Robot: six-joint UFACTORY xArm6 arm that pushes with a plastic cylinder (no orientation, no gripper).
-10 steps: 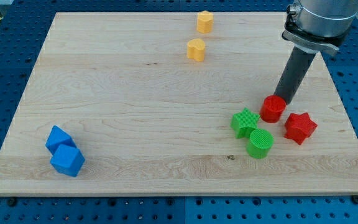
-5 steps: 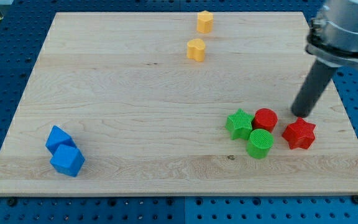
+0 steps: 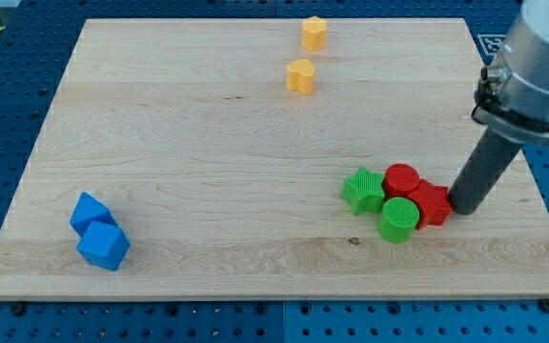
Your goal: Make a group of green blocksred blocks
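Observation:
A green star block [image 3: 362, 190], a green cylinder [image 3: 398, 219], a red cylinder [image 3: 401, 179] and a red star block [image 3: 432, 203] sit packed together at the view's lower right of the wooden board [image 3: 208, 171]. The red star touches the red cylinder and the green cylinder. My tip [image 3: 464, 207] stands on the board right against the red star's right side.
Two yellow blocks [image 3: 314, 32] [image 3: 300, 75] lie near the view's top centre. Two blue blocks [image 3: 91, 211] [image 3: 103, 247] sit together at the view's lower left. The board's right edge is close to my tip.
My tip moved from above the red cylinder round to the right of the red star and pushed it left into the other blocks. The red cylinder and green star shifted slightly left.

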